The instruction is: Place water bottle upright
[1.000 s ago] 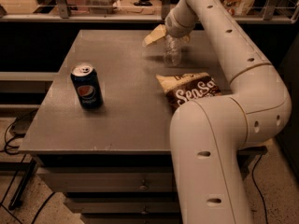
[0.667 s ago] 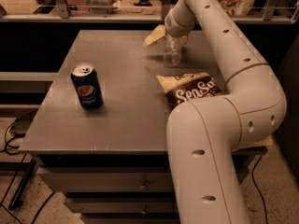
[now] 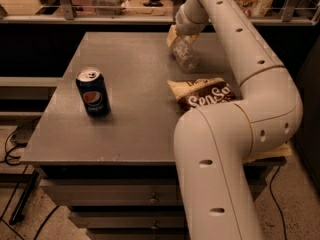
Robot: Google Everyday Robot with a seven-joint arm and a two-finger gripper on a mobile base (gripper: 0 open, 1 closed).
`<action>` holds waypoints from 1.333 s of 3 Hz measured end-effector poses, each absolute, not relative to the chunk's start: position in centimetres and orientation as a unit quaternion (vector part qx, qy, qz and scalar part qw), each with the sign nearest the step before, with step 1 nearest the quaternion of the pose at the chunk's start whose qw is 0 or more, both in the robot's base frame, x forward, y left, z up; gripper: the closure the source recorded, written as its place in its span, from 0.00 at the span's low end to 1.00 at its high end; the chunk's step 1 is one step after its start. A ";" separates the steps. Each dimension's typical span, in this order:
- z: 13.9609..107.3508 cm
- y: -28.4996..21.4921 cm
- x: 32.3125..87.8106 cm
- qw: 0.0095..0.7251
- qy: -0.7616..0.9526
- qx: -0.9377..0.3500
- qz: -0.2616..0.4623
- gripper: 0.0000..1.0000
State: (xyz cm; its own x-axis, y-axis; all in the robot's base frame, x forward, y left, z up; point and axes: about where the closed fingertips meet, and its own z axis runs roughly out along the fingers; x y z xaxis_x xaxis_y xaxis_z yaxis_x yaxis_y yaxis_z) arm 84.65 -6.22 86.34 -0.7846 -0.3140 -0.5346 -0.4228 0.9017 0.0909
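Observation:
The water bottle (image 3: 185, 55) is clear and ribbed. It is at the far middle of the grey table (image 3: 135, 109), tilted, with its top under my gripper and its lower end pointing to the front right. My gripper (image 3: 176, 35) is at the end of the white arm that reaches over the table from the front right. Its pale yellowish fingers (image 3: 171, 36) are closing around the bottle's upper end. The bottle's cap is hidden by the gripper. I cannot tell whether the bottle's base touches the table.
A dark blue Pepsi can (image 3: 93, 92) stands upright at the left of the table. A brown and white snack bag (image 3: 202, 92) lies just in front of the bottle, partly under my arm. A dark ledge with a railing runs behind the table's far edge.
The gripper has partly closed around the bottle. The bottle now leans more, its lower end towards the front right. The can and bag have not moved.

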 end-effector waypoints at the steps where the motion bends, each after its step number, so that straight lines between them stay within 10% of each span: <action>1: 86.8 -6.2 84.5 0.263 0.939 -0.198 0.102 0.88; 4: 97.1 -6.1 82.4 0.364 0.875 -0.281 0.153 1.00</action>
State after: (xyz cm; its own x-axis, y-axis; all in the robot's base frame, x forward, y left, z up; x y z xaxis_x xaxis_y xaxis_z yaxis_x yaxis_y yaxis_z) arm 82.37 -6.14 97.10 -0.5778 -0.3799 -0.7223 -0.6029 0.7953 0.0640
